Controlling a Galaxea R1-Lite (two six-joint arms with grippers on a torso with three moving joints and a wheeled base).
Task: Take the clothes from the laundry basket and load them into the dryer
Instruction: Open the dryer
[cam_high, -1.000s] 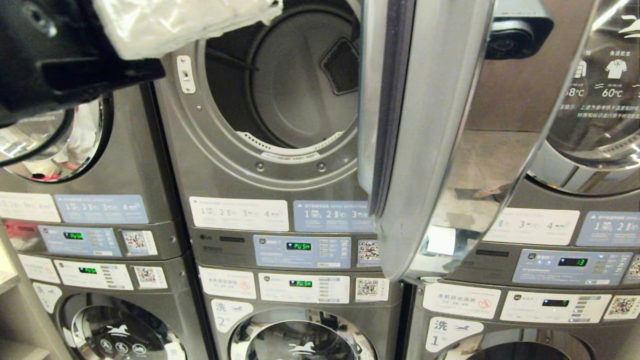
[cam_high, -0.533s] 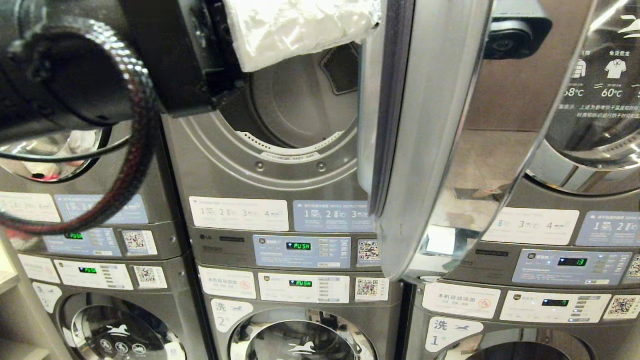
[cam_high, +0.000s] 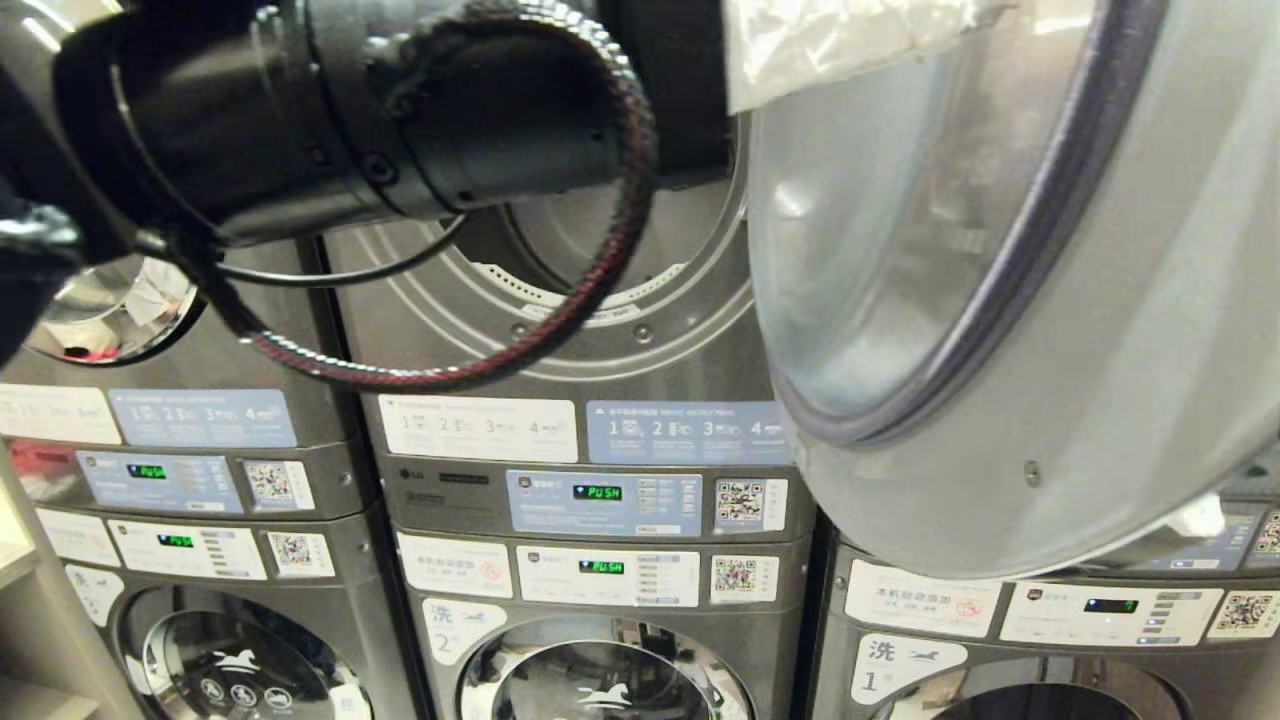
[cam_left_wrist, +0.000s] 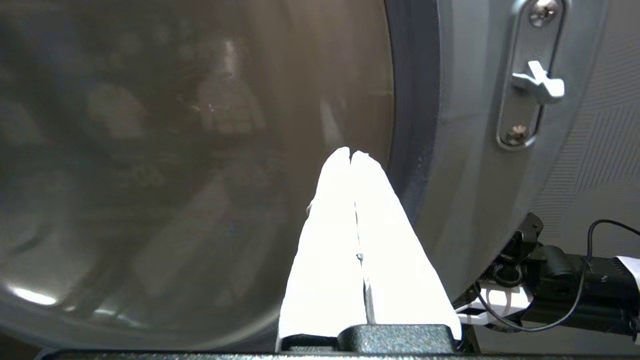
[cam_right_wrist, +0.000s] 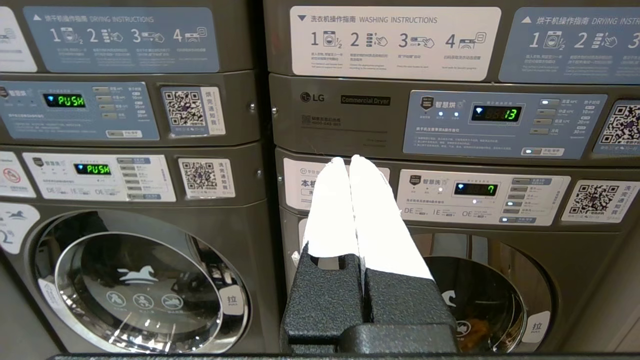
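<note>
Left gripper (cam_left_wrist: 351, 155) now against dryer door (cam_left_wrist: 450, 150)

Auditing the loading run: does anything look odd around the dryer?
Yes: the left gripper is shut on nothing, tips by the glass of the open dryer door, not at the drum opening; no clothes in its grip.
</note>
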